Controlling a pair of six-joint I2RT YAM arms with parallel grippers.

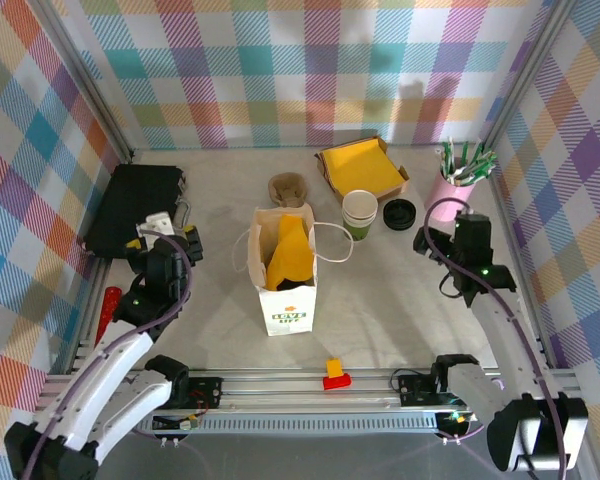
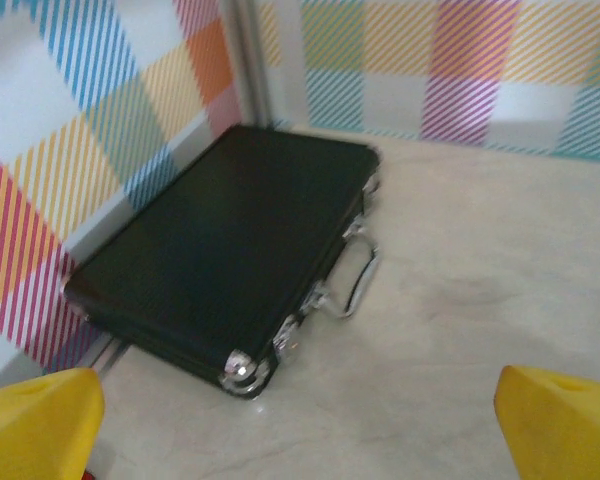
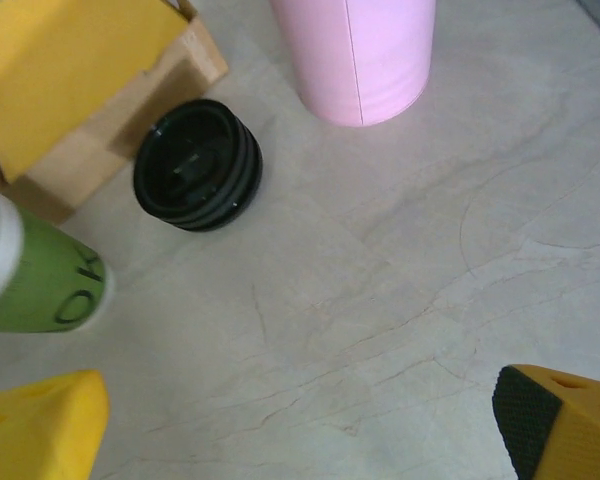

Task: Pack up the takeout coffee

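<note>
From above: the white paper bag with green print [image 1: 287,285] stands upright and open-mouthed in the middle of the table [image 1: 380,300], something yellow poking out of it. The takeout coffee, a small paper cup with a cream top and green lower band [image 1: 359,214], sits outside the bag, just beyond its far right corner, towards the table's far edge. A round black lid [image 1: 399,213] lies just to the cup's right, so the cup is uncapped. The left gripper [image 1: 170,232] hovers near the left edge beside a flat black case [image 1: 135,207]. The right gripper [image 1: 442,240] hangs near the right edge, close to the pink tumbler of green-and-white sticks [image 1: 452,188].

Left wrist view: the yellow fingertips [image 2: 35,425] sit at opposite lower corners, spread wide, with nothing between them and the black case [image 2: 220,260] ahead.

Right wrist view: the fingertips [image 3: 40,425] are again spread wide over bare table. The cup's green band [image 3: 40,285] shows at the left edge, the black lid [image 3: 197,165] beyond it, and the pink tumbler [image 3: 355,55] at the top.

My read: packing has barely begun. The cup must be gripped, probably lidded, and lowered into the bag
</note>
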